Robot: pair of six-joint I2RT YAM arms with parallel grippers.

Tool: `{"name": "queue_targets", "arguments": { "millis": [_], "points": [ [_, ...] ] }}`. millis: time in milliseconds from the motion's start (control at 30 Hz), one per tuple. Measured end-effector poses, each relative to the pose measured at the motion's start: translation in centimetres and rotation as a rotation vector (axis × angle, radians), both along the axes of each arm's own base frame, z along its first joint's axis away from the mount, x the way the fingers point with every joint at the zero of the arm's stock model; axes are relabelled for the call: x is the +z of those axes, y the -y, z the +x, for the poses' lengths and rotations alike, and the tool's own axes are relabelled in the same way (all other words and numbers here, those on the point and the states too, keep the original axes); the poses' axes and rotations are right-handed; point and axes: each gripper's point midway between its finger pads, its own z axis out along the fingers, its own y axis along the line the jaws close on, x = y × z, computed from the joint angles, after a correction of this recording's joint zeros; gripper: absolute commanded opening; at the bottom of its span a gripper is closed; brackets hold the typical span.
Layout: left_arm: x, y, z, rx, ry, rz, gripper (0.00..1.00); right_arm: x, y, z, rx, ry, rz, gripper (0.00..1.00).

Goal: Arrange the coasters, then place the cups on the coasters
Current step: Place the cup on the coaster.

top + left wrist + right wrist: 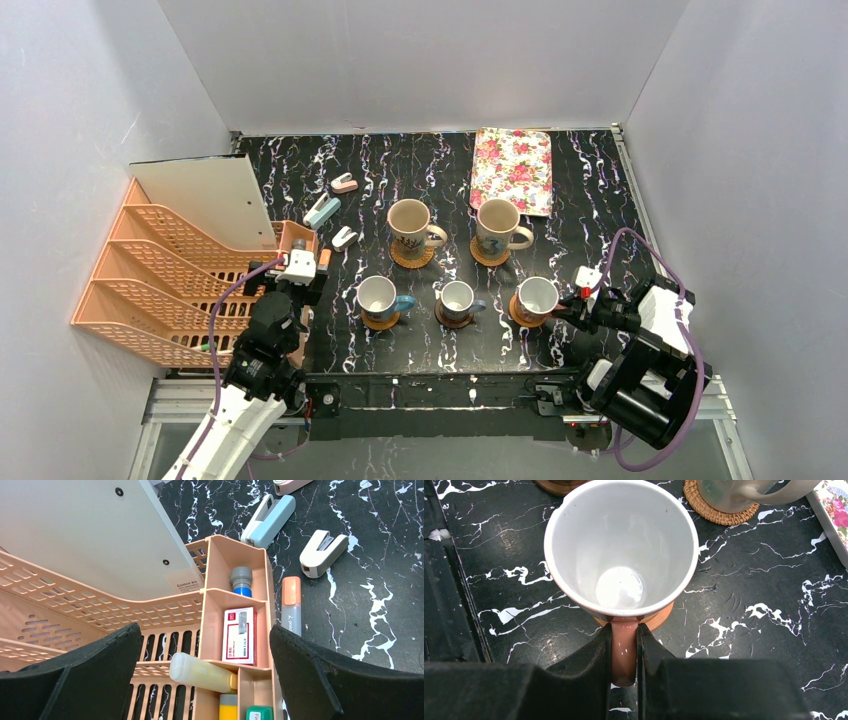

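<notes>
Handle (624, 655) of white cup (621, 545) pinched in my right jaws, pointing straight back at me; cup sits on coaster (660, 621). Left jaws wide, far off.

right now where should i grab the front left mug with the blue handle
Grip the blue handle of the front left mug; it sticks out to the right, slightly toward the near side. Come from the near right and pinch across it, much as the right hand holds the front right mug by its handle.
</notes>
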Motion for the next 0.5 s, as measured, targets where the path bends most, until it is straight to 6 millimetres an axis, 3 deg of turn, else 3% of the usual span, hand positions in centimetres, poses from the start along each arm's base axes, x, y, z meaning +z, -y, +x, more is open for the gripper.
{"name": "queue_targets", "arguments": {
  "millis": [500],
  "points": [
    [0.0,0.0,0.0,0.0,0.0,0.0,0.98,-0.04,0.26,0.35,-0.028,-0.017,0.005,0.17]
  ]
}}
